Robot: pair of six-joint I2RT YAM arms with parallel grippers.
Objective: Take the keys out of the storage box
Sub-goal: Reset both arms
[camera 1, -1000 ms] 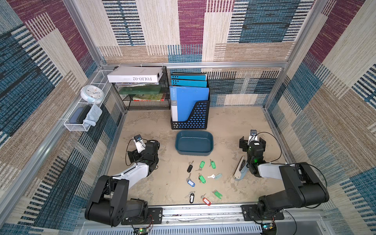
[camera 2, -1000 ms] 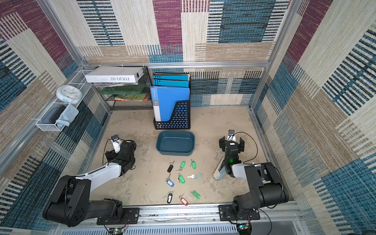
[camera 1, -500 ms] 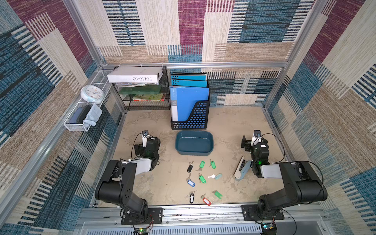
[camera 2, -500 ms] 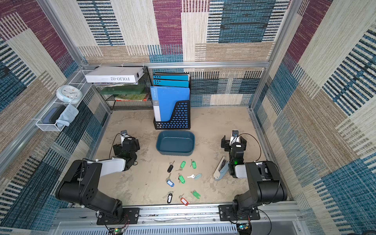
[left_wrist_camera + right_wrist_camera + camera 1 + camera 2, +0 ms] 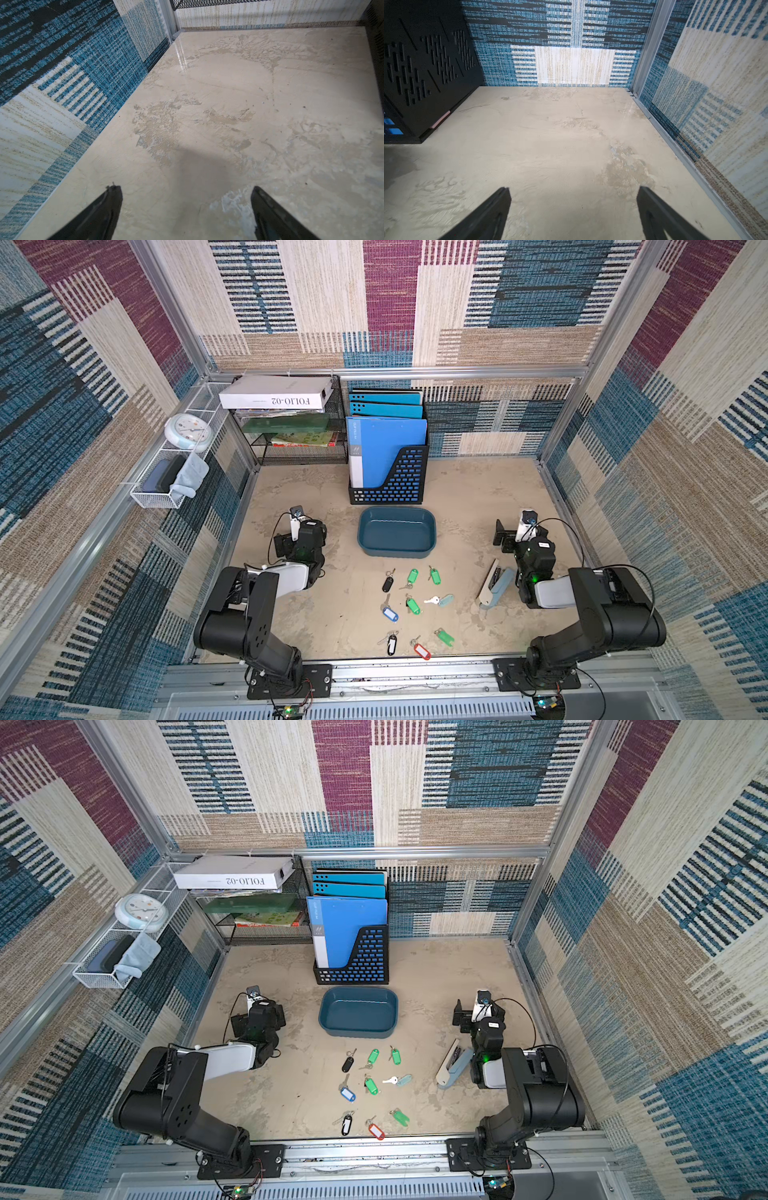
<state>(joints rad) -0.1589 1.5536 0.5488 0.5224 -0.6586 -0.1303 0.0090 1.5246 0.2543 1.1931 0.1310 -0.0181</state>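
- The keys (image 5: 412, 605) lie spread out on the worktop (image 5: 469, 497), just outside the box (image 5: 395, 533).
- Left jaws: wide apart, holding nothing, well apart from the keys.
- Right jaws: wide apart too, holding nothing.

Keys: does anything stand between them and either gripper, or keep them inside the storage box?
Nothing keeps them in: the keys lie on the table in front of the storage box, which looks empty. Bare table separates them from the left gripper. On the right gripper side, the stapler lies between arm and keys.
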